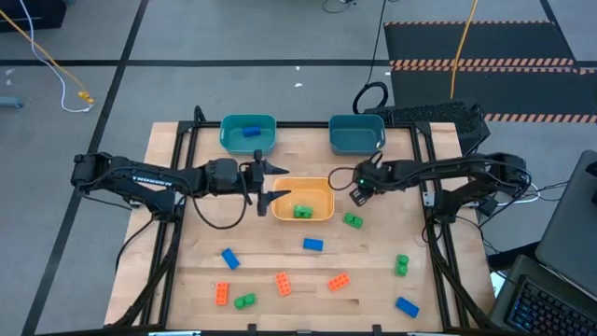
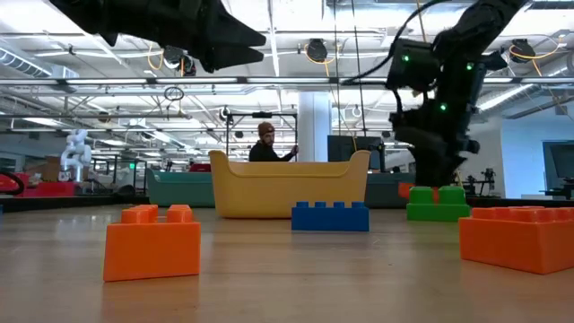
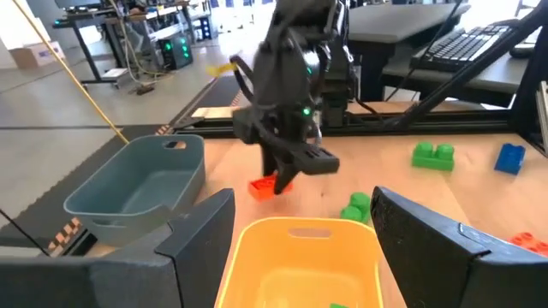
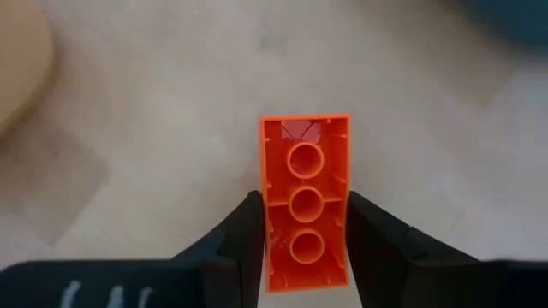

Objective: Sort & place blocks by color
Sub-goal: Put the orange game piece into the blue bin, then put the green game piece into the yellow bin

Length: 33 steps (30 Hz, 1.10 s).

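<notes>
orange block — pinched between the right gripper fingers.

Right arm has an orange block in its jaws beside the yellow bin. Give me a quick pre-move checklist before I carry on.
1. Grip: right gripper jaws clamp the orange block on both long sides: ok.
2. Block clear of table: it hangs above the wood in the left wrist view: ok.
3. Correct bin: yellow bin holds a green block, left teal bin holds a blue block, right teal bin looks empty; orange's bin: cannot tell.
4. Left gripper hangs open at the yellow bin's left edge, well above it: ok.
5. Path to right teal bin: ok.
</notes>
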Available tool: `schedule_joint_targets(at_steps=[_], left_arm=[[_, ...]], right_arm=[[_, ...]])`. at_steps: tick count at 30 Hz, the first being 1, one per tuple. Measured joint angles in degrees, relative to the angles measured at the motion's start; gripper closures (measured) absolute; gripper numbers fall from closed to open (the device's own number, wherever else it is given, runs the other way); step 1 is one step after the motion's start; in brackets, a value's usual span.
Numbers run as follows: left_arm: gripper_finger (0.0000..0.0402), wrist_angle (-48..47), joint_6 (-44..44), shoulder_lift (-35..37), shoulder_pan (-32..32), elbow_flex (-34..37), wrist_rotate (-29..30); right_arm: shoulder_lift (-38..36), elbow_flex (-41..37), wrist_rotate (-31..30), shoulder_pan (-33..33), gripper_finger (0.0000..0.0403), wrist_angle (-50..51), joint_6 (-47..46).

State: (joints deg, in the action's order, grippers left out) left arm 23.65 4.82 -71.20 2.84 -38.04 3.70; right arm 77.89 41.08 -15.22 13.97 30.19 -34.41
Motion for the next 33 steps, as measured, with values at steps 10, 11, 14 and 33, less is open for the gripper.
schedule_joint_targets(at_steps=[10, 11, 14, 33], left_arm=[[0.0128, 0.67, -0.33, -0.02, -0.29, -0.01, 2.35], [0.0128, 1.08, -0.25, -0.02, -0.16, -0.01, 2.34], [0.0128, 1.92, -0.92, -0.02, 0.17, -0.01, 2.43], [0.0128, 4.29, -2.54, -0.04, -0.23, 0.0, 2.44]], right_arm=[[-7.91, 5.29, -11.95, 6.4, 0.0283, -7.63, 21.12], [-8.42, 5.29, -11.79, 7.71, 0.0283, -8.68, 22.84], [-9.06, 5.29, -11.53, 12.29, 0.0283, -10.3, 25.91], [-7.09, 5.25, -5.12, 26.85, 0.011, -16.87, 26.57]])
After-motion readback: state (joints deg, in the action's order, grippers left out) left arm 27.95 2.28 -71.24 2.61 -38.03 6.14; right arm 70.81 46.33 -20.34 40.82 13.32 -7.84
